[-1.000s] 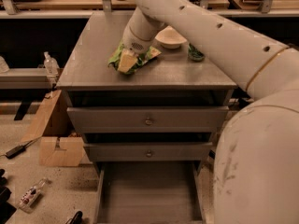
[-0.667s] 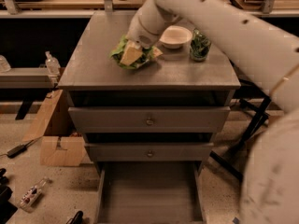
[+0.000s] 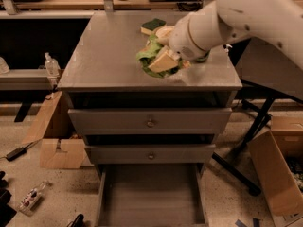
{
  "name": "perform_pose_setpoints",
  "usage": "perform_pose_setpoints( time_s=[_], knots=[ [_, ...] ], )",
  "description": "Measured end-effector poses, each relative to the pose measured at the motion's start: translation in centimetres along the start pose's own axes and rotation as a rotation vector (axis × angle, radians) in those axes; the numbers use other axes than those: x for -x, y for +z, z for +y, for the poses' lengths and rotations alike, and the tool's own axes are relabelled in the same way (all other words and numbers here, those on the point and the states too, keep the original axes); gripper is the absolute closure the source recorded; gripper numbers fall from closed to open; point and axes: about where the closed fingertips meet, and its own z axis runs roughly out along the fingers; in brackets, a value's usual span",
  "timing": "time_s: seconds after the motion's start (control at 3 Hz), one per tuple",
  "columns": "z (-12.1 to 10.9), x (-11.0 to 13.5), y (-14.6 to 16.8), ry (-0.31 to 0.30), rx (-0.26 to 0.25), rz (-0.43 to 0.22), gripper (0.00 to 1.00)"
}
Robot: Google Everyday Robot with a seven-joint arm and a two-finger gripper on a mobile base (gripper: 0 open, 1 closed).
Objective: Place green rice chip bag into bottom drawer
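Note:
The green rice chip bag (image 3: pixel 150 59), bright green and crumpled, is over the front right part of the grey cabinet top (image 3: pixel 104 56). My gripper (image 3: pixel 163 60) is shut on it, with a tan finger (image 3: pixel 164 59) pressed across its front, and the white arm reaches in from the upper right. I cannot tell whether the bag still touches the top. The bottom drawer (image 3: pixel 149 193) is pulled open below, showing a bare grey floor and side walls.
A green-and-yellow sponge (image 3: pixel 152 24) and a pale bowl (image 3: pixel 162 32) sit at the back of the top. The two upper drawers (image 3: pixel 149 122) are shut. Cardboard boxes stand on the floor at left (image 3: pixel 59 148) and right (image 3: pixel 277 174). Black table legs (image 3: pixel 255 126) are at right.
The gripper and the bag have moved together to the right over the cabinet top. The arm now covers the can.

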Motion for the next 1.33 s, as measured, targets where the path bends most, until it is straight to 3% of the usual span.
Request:
perform_pose_setpoints(
  time_s=[0.33, 1.0, 1.33],
  knots=[
    [3.6, -2.6, -3.5, 0.08, -0.024, -0.042, 1.0],
    [14.3, -12.8, -11.4, 0.263, -0.011, 0.016, 1.0],
    [14.5, -14.0, -12.9, 0.285, -0.039, 0.027, 1.0]
  ],
)
